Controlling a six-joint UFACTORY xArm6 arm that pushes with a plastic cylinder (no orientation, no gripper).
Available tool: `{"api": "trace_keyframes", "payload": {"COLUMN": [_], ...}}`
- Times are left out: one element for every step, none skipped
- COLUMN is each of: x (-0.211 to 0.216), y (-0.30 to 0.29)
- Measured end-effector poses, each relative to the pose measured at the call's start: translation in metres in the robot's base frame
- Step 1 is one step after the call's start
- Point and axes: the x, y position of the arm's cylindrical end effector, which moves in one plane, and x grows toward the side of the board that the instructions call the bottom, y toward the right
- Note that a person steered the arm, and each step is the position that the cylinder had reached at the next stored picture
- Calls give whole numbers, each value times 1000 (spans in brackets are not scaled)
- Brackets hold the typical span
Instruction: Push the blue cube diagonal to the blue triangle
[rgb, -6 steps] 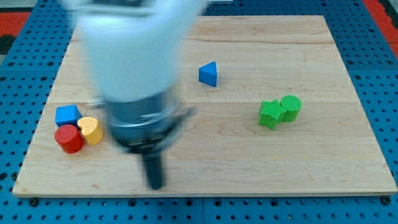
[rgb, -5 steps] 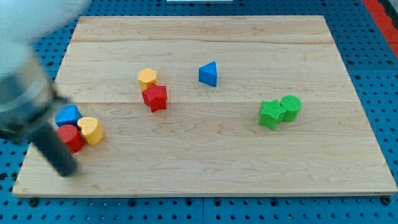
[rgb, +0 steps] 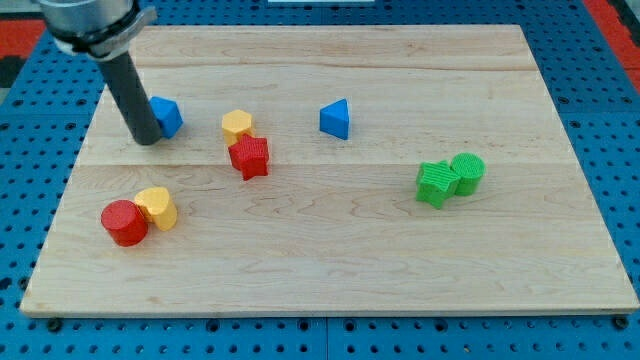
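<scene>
The blue cube (rgb: 166, 115) lies on the wooden board at the upper left. My tip (rgb: 146, 139) touches its left side, a little below it. The blue triangle (rgb: 337, 118) lies to the right of the cube, near the board's upper middle, at about the same height in the view. A yellow block (rgb: 237, 125) and a red star-shaped block (rgb: 249, 157) lie between the two blue blocks.
A red cylinder (rgb: 123, 222) and a yellow heart-shaped block (rgb: 158, 207) touch at the lower left. A green star-shaped block (rgb: 435, 183) and a green cylinder (rgb: 467, 170) touch at the right. The board's left edge (rgb: 70, 180) is near my tip.
The blue cube has moved from beside the red cylinder up and right to the upper left. My tip swept from the lower left up to the cube's left side.
</scene>
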Motion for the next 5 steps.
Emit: {"api": "trace_keyframes", "payload": {"x": [-13, -20, -41, -57, -104], "y": [-16, 56, 36, -7, 46]}}
